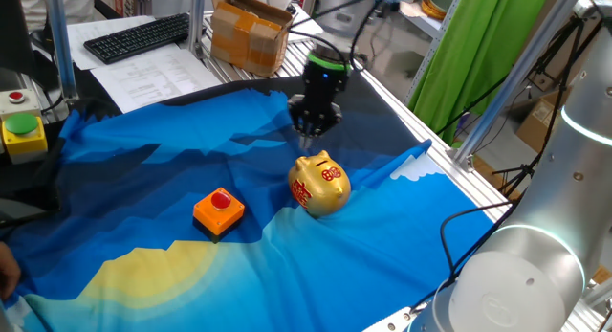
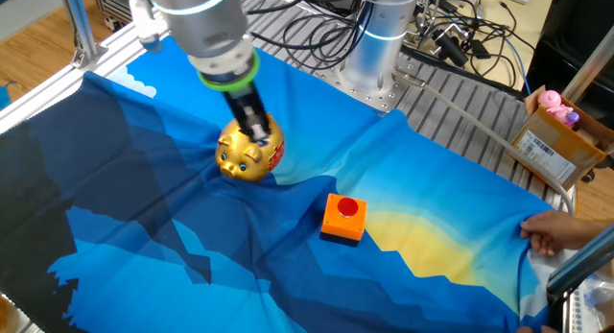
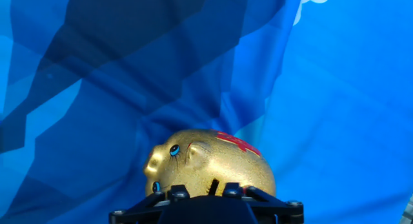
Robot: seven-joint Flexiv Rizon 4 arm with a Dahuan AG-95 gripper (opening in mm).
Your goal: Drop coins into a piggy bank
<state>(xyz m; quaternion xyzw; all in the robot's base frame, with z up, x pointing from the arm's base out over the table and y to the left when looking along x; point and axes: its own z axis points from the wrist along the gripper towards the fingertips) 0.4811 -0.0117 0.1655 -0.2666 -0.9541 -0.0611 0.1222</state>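
The gold piggy bank with red markings stands on the blue cloth; it also shows in the other fixed view and in the hand view. My gripper hangs just above the pig's back, fingers drawn together to a narrow tip. No coin shows between them. In the hand view the gripper's black body fills the bottom edge, and a thin dark line lies on the pig's back right in front of it.
An orange block with a red top sits on the cloth beside the pig. A cardboard box, a keyboard and a yellow button box lie beyond the cloth. A person's hand holds the cloth's edge.
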